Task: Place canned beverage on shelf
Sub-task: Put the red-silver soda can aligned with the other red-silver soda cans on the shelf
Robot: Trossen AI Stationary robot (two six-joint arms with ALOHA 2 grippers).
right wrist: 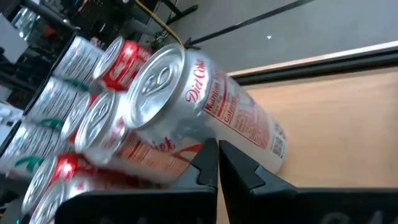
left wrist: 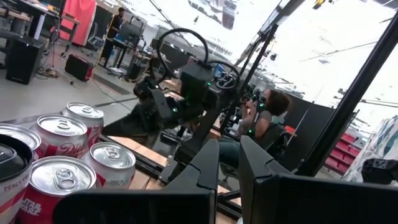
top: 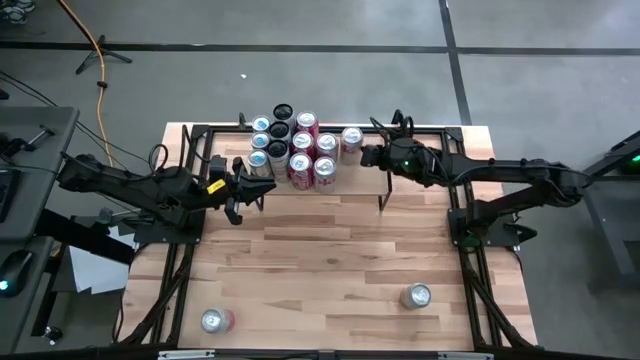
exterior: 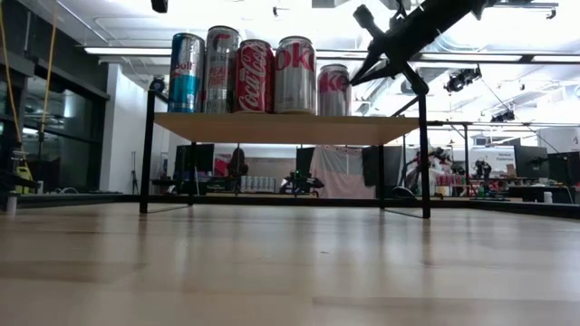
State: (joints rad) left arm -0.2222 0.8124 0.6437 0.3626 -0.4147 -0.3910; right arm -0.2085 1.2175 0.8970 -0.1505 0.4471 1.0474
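Light wood bench point(top: 330, 250), shelf point(top: 300, 190) at its far edge bearing clustered cans point(top: 295, 148); two loose cans point(top: 415, 296) near the front edge awaited fetching next; left gripper point(top: 238, 192) and right gripper point(top: 366, 156) clenched empty beside the shelf.

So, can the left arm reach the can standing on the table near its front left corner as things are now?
Probably yes. The can stands alone on bare tabletop on the left arm's side, with nothing around it. The left gripper is shut and empty beside the shelf, so it must swing back and open first.
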